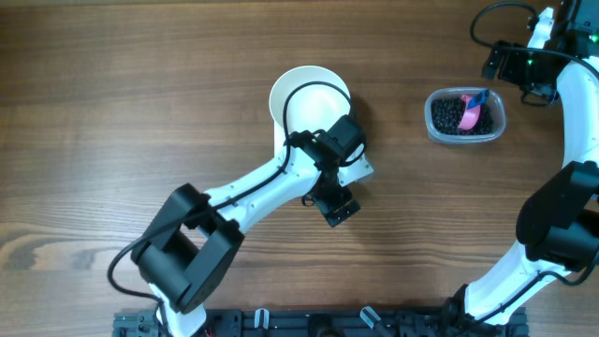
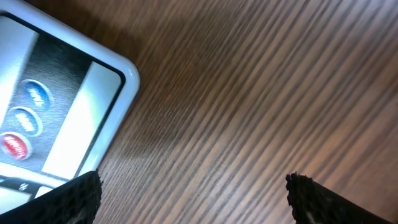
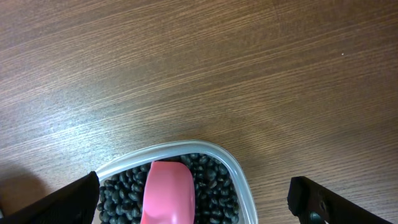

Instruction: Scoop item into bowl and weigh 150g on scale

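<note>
Evidently no scooping has begun: the beans [image 3: 211,186] all lie in the tub [image 3: 239,177] at the far right of the table [image 1: 140,94]. The pink scoop [image 3: 168,190] rests on top of them, placed there to be picked up. The right gripper [image 3: 193,183] hangs over the tub's edge with its jaws wide apart and nothing between them, apparently lined up for the scoop.

The bowl [image 1: 299,89] sits near the table's middle, well apart from the tub, and the part that shows is bare white. The left arm [image 1: 253,192] lies across its near side, so I cannot tell whether the bowl stands on the scale [image 2: 62,124] or just beside it. The left gripper [image 2: 193,183] hovers low over bare wood next to the scale's rounded corner and coloured buttons [image 2: 28,121], jaws spread and empty.

As I judge it, that arm over the bowl is the main obstacle to pouring.
</note>
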